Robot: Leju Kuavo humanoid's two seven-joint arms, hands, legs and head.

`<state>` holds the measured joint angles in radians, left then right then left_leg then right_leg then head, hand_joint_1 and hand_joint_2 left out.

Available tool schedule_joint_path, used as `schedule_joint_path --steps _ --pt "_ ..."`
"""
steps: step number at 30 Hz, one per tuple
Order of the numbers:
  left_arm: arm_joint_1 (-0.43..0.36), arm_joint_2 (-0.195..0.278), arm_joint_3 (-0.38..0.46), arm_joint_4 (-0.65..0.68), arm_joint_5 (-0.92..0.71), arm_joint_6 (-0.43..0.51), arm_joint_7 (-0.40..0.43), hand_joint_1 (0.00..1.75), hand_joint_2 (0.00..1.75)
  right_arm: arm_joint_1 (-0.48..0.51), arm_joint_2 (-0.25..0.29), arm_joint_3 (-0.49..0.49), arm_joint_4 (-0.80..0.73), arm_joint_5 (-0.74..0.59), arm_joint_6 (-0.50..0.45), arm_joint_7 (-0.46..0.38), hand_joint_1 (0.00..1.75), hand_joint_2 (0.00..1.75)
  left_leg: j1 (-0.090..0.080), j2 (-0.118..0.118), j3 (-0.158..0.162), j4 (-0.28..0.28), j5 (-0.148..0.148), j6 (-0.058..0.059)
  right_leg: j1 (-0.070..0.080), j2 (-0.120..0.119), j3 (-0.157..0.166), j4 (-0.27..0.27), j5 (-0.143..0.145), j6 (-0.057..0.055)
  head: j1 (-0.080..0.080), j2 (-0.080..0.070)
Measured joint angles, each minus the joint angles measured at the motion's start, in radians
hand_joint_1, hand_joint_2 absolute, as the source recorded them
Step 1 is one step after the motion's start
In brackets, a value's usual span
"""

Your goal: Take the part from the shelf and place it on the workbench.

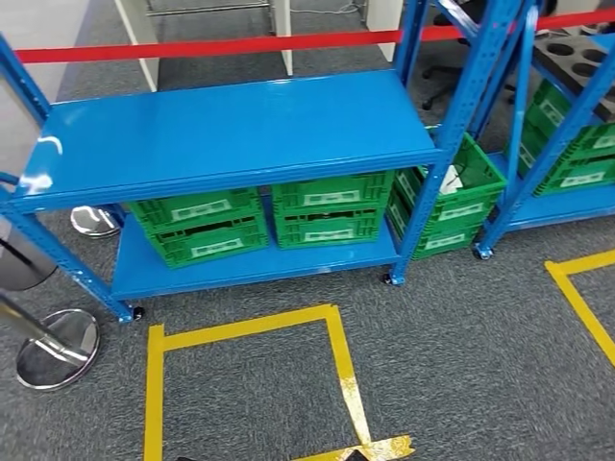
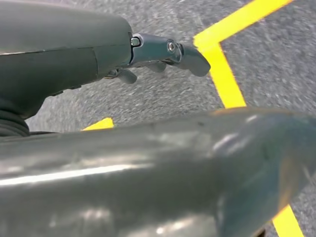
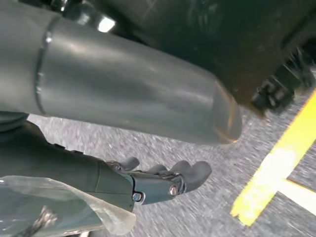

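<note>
I stand facing a blue shelf (image 1: 217, 134) on grey carpet (image 1: 464, 365). Its top board is bare blue metal. On the lower board sit three stacks of two green crates: the left stack (image 1: 199, 226), the middle stack (image 1: 330, 206), and the right stack (image 1: 464, 206), which stands turned at an angle behind the shelf's right post. Something pale (image 1: 451, 180) lies inside the top crate of the right stack. I cannot tell whether that is the part.

A second rack (image 1: 522, 115) stands to the right with more green bins (image 1: 580, 144) on it. A red bar (image 1: 217, 45) runs across behind the shelf. Yellow tape (image 1: 341, 355) marks a square on the carpet just in front of the shelf, and another yellow corner shows further right. A round chrome base (image 1: 58, 348) stands at the left, near the shelf's front leg.

My left hand (image 2: 149, 52) hangs above the carpet, near a yellow tape line. Its fingers (image 2: 193, 58) reach straight out, apart from the thumb, and nothing is in them.

My right hand (image 3: 149, 185) also hangs over the carpet near yellow tape. Its fingers (image 3: 193, 174) are stretched out and lie side by side. A piece of clear plastic (image 3: 56, 207) lies against the hand, with something dark and blurred inside it. I cannot tell whether the hand holds the plastic or what is in it.
</note>
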<state>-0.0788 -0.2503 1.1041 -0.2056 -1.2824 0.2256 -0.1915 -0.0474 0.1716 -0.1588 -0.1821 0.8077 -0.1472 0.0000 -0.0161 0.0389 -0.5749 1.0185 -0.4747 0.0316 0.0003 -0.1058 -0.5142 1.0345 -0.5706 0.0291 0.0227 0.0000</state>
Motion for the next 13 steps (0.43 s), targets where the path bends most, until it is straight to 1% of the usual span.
schedule_joint_path --steps 1,2,3,4,5,6,7,8,9,10,11,12,13 --pt "-0.001 -0.001 0.0 0.0 0.001 0.0 -0.001 0.0 0.0 0.0 0.0 0.0 0.0 0.0 0.0 -0.001 0.0 0.0 0.005 -0.012 0.003 -0.006 0.004 0.005 -0.002 0.031 -0.016 0.036 -0.023 0.005 0.002 0.0" --pt "-0.003 -0.002 0.0 0.0 0.002 0.0 -0.002 0.0 0.0 0.0 0.0 0.0 0.0 -0.001 0.0 -0.002 0.0 0.0 0.008 -0.024 0.002 -0.008 0.007 0.009 -0.005 0.067 -0.044 0.092 -0.052 0.009 0.005 0.0" --pt "-0.005 -0.002 0.0 0.0 0.002 0.0 -0.002 0.0 0.0 0.001 -0.001 0.0 0.0 -0.001 0.0 -0.002 0.0 0.0 0.009 -0.037 0.001 -0.009 0.009 0.011 -0.007 0.089 -0.078 0.16 -0.082 0.012 0.006 0.0" --pt "-0.006 -0.003 0.0 0.0 0.003 0.0 -0.002 0.0 0.0 0.002 -0.001 0.0 0.0 -0.001 0.0 -0.002 0.0 0.0 0.01 -0.05 0.0 -0.009 0.009 0.012 -0.009 0.099 -0.112 0.222 -0.102 0.015 0.006 0.0" --pt "-0.005 -0.003 0.0 0.0 0.003 0.0 -0.002 0.0 0.0 0.003 -0.002 0.0 0.0 -0.001 0.0 -0.002 0.0 0.0 0.011 -0.064 0.0 -0.008 0.009 0.012 -0.011 0.103 -0.133 0.257 -0.104 0.017 0.006 0.0" --pt "-0.004 -0.003 0.0 0.0 0.004 0.0 -0.002 0.0 0.0 0.005 -0.002 0.0 0.0 -0.001 0.0 -0.002 0.0 0.0 0.012 -0.079 0.0 -0.007 0.009 0.011 -0.013 0.104 -0.138 0.254 -0.086 0.02 0.006 0.0" --pt "-0.004 -0.004 0.0 0.0 0.004 0.0 -0.002 0.0 0.0 0.006 -0.002 0.0 0.0 -0.001 0.0 -0.002 0.0 0.0 0.014 -0.095 0.001 -0.005 0.009 0.009 -0.015 0.109 -0.124 0.211 -0.05 0.022 0.006 0.0" --pt "-0.004 -0.004 0.001 0.0 0.005 0.0 -0.002 0.0 0.0 0.007 -0.002 0.0 0.0 -0.001 0.0 -0.002 0.0 0.0 0.016 -0.109 0.001 -0.002 0.008 0.006 -0.02 0.125 -0.097 0.144 -0.007 0.025 0.006 0.0" --pt "-0.005 -0.004 0.001 0.0 0.005 0.0 -0.002 0.0 0.0 0.008 -0.002 0.0 0.0 -0.001 0.0 -0.002 0.0 0.0 0.016 -0.123 -0.001 0.003 0.006 0.0 -0.024 0.151 -0.069 0.078 0.022 0.027 0.006 0.0" --pt "-0.006 -0.004 0.001 0.0 0.005 0.0 -0.002 0.0 0.0 0.009 -0.002 0.0 0.0 -0.001 0.0 -0.002 0.0 0.0 0.016 -0.136 -0.005 0.008 0.004 -0.006 -0.028 0.174 -0.047 0.029 0.038 0.027 0.005 0.0" --pt "-0.007 -0.004 0.001 0.0 0.005 0.0 -0.002 0.0 0.0 0.009 -0.002 0.0 0.001 -0.001 0.0 -0.002 0.0 0.0 0.017 -0.148 -0.01 0.012 0.004 -0.013 -0.03 0.191 -0.033 0.004 0.042 0.024 0.005 0.0" --pt "-0.007 -0.004 0.001 0.0 0.005 0.0 -0.002 0.0 0.0 0.009 -0.002 0.0 0.001 -0.001 0.0 -0.002 0.0 0.0 0.018 -0.159 -0.014 0.013 0.006 -0.021 -0.028 0.194 -0.028 -0.002 0.038 0.018 0.005 0.0" --pt "-0.007 -0.004 0.001 0.0 0.005 0.0 -0.002 0.0 0.0 0.008 -0.002 -0.001 0.001 -0.001 0.0 -0.002 0.0 0.0 0.019 -0.165 -0.016 0.013 0.007 -0.024 -0.027 0.189 -0.026 -0.003 0.038 0.014 0.004 0.0"
